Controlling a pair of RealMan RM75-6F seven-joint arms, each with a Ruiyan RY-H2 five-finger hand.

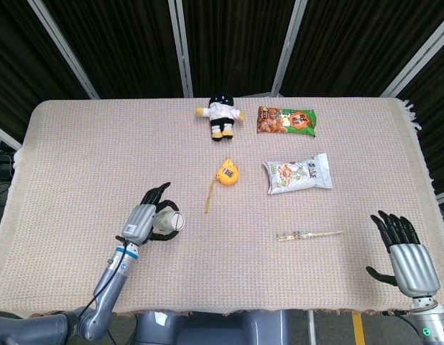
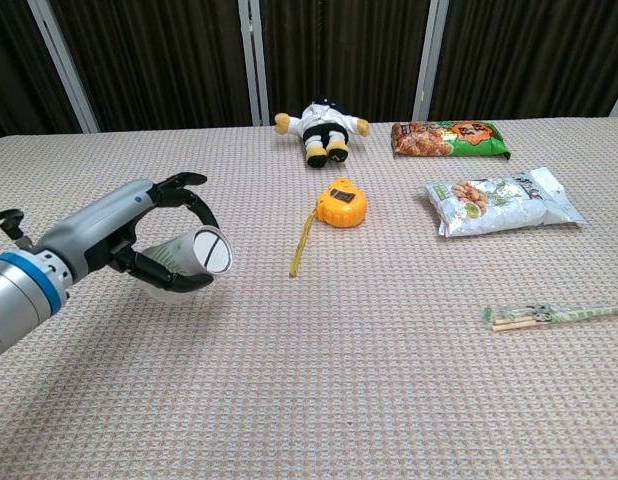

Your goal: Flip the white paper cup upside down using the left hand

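The white paper cup with a green leaf print lies on its side in my left hand, lifted above the cloth, its flat base facing right. In the head view the cup sits between the curled fingers of my left hand, left of the table's middle. My right hand hovers at the near right corner with fingers spread and nothing in it; the chest view does not show it.
A yellow tape measure with its tape pulled out lies right of the cup. A plush doll and two snack bags lie further back. Wrapped chopsticks lie toward the right. The woven cloth covers the table.
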